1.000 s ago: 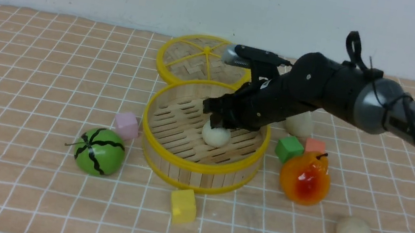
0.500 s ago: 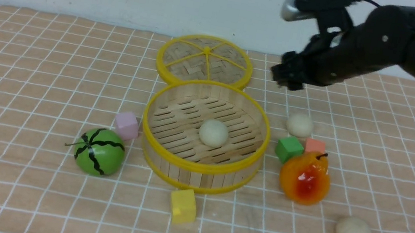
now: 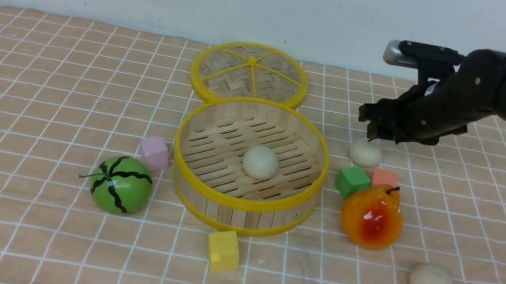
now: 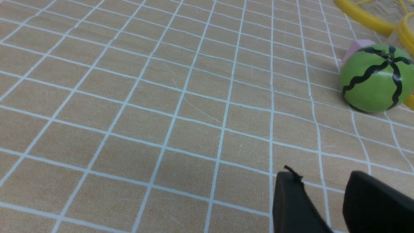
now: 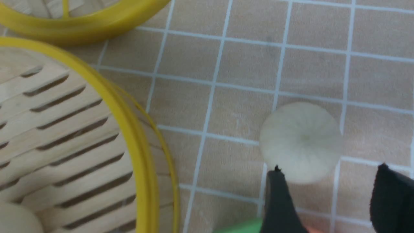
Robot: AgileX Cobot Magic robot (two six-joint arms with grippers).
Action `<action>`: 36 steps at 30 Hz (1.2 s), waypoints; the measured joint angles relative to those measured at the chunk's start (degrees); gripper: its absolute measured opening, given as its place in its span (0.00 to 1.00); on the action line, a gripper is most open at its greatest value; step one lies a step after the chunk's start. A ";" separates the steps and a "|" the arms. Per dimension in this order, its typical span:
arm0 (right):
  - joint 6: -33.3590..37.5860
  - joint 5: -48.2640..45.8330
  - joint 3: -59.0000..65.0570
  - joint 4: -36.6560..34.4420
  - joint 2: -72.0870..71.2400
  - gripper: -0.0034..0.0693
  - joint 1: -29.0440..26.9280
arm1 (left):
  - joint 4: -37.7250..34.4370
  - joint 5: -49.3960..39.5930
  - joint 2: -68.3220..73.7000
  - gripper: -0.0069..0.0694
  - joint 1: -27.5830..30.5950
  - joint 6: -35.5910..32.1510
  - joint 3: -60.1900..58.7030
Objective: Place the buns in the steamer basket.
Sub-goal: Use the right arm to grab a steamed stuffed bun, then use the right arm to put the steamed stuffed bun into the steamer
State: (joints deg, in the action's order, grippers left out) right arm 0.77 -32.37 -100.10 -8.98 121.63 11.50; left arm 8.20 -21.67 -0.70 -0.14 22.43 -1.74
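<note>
The steamer basket (image 3: 242, 204) stands mid-table with one bun (image 3: 260, 162) lying on its slatted floor. A second bun (image 3: 365, 153) lies on the cloth just right of the basket. A third bun (image 3: 431, 283) lies at the front right. My right gripper (image 3: 380, 130) is open and empty, hovering just above and behind the second bun. In the right wrist view that bun (image 5: 300, 142) sits just beyond the open gripper (image 5: 328, 171), beside the basket rim (image 5: 136, 129). My left gripper (image 4: 323, 181) is open and empty over bare cloth; the front view does not show it.
The woven lid (image 3: 249, 75) lies behind the basket. A toy watermelon (image 3: 121, 185) and pink cube (image 3: 154, 152) sit left of it, a yellow cube (image 3: 223, 250) in front. A green cube (image 3: 353, 181), orange cube (image 3: 384, 177) and pear (image 3: 371, 216) crowd near the second bun.
My right gripper let go of the bun inside the basket, rose up and to the right, then came down over the bun right of the basket.
</note>
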 joint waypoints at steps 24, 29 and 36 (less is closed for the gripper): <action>-0.77 13.94 0.00 -0.59 8.04 0.11 -1.21 | 0.00 0.00 0.00 0.40 0.00 0.00 0.00; -0.77 13.89 0.05 -3.14 7.16 0.05 -1.21 | 0.00 0.00 0.00 0.40 0.00 0.00 0.00; -0.77 13.72 -0.73 -6.07 0.74 0.05 0.11 | 0.00 0.00 0.00 0.40 0.00 0.00 0.00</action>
State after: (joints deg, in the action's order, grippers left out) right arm 0.00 -18.64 -100.83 -15.05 122.37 11.61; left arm 8.20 -21.67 -0.70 -0.14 22.43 -1.74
